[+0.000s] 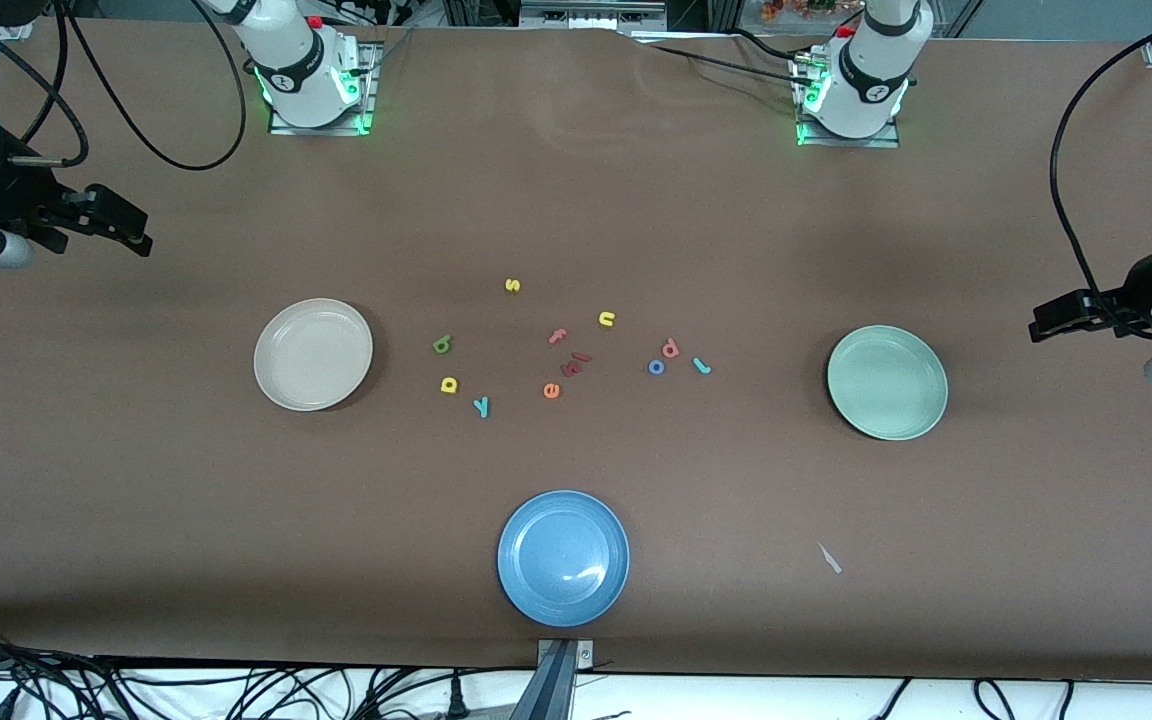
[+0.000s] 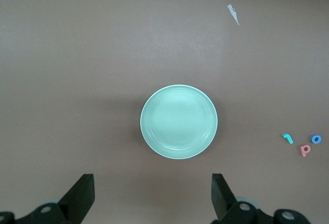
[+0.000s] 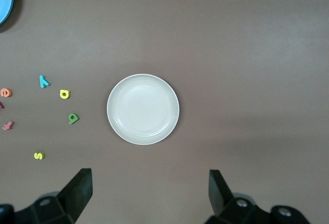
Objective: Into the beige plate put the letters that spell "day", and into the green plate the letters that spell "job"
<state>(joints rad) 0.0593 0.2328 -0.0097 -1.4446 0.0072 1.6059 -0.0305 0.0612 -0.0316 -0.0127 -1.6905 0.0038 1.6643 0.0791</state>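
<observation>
The beige plate (image 1: 313, 354) (image 3: 143, 109) lies toward the right arm's end, the green plate (image 1: 887, 382) (image 2: 179, 122) toward the left arm's end, both empty. Between them lie the green "d" (image 1: 442, 345) (image 3: 73, 118), yellow "a" (image 1: 449, 384) (image 3: 64, 94) and teal "y" (image 1: 481, 406) (image 3: 44, 81) by the beige plate. The teal "j" (image 1: 701, 366) (image 2: 288, 138), blue "o" (image 1: 656, 367) (image 2: 316, 139) and pink "b" (image 1: 671, 348) (image 2: 305, 150) lie closer to the green plate. My right gripper (image 1: 131, 225) (image 3: 149, 190) and left gripper (image 1: 1046, 322) (image 2: 153, 193) hang open and empty over the table's two ends.
A blue plate (image 1: 563, 557) sits nearest the front camera. Spare letters lie mid-table: yellow "s" (image 1: 512, 285), yellow "n" (image 1: 606, 319), pink "f" (image 1: 558, 336), orange "e" (image 1: 551, 390), dark red pieces (image 1: 576, 362). A white scrap (image 1: 829, 558) lies beside the blue plate toward the left arm's end.
</observation>
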